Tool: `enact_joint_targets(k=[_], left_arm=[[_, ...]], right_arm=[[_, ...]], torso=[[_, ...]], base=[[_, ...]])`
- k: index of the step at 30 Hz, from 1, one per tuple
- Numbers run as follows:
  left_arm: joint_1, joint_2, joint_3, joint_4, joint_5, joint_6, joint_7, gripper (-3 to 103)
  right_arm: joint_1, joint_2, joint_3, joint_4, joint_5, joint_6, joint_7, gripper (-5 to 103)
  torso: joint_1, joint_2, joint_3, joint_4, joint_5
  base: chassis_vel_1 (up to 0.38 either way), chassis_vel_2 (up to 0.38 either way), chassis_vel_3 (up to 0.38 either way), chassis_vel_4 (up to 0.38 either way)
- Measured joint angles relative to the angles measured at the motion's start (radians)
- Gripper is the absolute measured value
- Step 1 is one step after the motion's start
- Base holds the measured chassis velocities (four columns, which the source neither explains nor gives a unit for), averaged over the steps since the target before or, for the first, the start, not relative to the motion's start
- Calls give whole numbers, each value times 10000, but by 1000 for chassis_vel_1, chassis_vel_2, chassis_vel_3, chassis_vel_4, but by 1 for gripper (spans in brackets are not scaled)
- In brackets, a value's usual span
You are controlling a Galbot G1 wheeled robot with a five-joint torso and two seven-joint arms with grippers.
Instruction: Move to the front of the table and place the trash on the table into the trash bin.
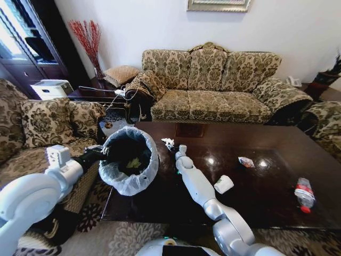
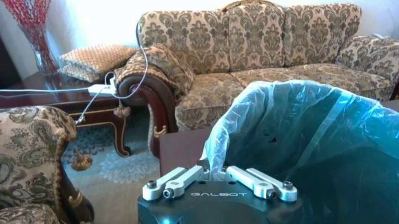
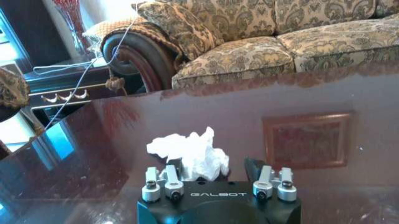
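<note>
The right gripper (image 3: 215, 175) straddles the paper wad (image 3: 190, 154) on the table (image 1: 266, 197), fingers apart, gripping nothing; centre over it, then close gently. At nine o'clock, the left gripper (image 2: 218, 179), pinched shut on the bag rim, holds the bin (image 1: 129, 160); hold it steady.

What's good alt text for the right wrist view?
The right tool sits low over the table, its fingers open around a crumpled white paper wad that rests on the glossy dark top. Behind the table's far edge stands a patterned sofa, and a square inlay marks the tabletop beside the wad.
</note>
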Motion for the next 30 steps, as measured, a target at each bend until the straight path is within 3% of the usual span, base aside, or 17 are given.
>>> enact_joint_targets(k=[7,11,15,21,25,29,30], left_arm=[[23,-55,-14,-34,6,-5,1,2],[58,-58,-56,-52,7,-5,2,2],[91,-52,-139,-55,8,-14,-6,2],[99,-120,-135,-55,16,-27,-20,2],[183,-4,-320,-36,-35,-27,-22,2],[237,112,-387,230,-191,-33,4,2],[237,112,-387,230,-191,-33,4,2]], right_arm=[[-144,-5,-23,236,-17,33,-65,39],[-190,-6,-46,334,-110,33,-67,35],[-348,-6,-78,629,-246,-12,-78,19],[-482,-8,-122,784,-681,154,-123,6],[-901,-12,-201,2061,-888,236,-90,1],[-1803,-129,-452,4835,-2154,1202,-88,0],[-1803,-129,-452,4835,-2154,1202,-88,0]], torso=[[-1,0,0,1,-1],[-1,0,0,0,0],[-1,0,-1,1,0],[-1,0,0,1,0],[-1,0,0,1,-1],[-1,0,0,3,0],[-1,0,0,3,0]], base=[[0,0,0,0],[0,0,0,0],[0,0,0,0],[0,0,0,0],[0,0,0,0],[0,0,0,0],[0,0,0,0]])
